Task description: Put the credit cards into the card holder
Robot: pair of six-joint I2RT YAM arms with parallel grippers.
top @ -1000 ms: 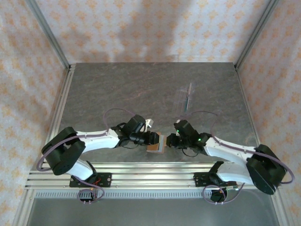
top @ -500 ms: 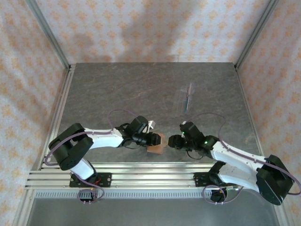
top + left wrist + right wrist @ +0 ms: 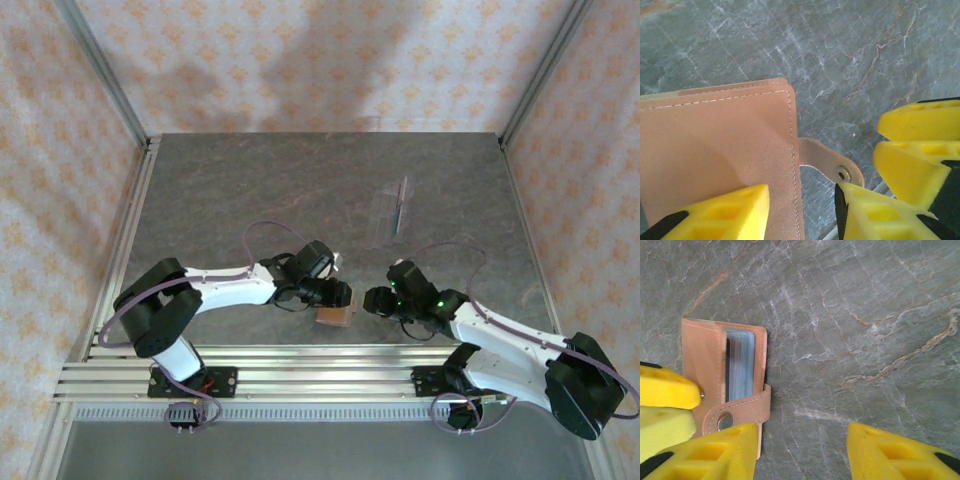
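Card holder [image 3: 336, 316] near front edge of surface [image 3: 300, 190], under part-open left jaws; grey-blue card [image 3: 740, 362] edge visible inside. Right jaws open, empty, just right of it.

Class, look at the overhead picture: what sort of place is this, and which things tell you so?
Probably a robotics lab test cell: a left arm and right arm bolted to a metal rail, at a grey stone-look table boxed in by patterned screens.
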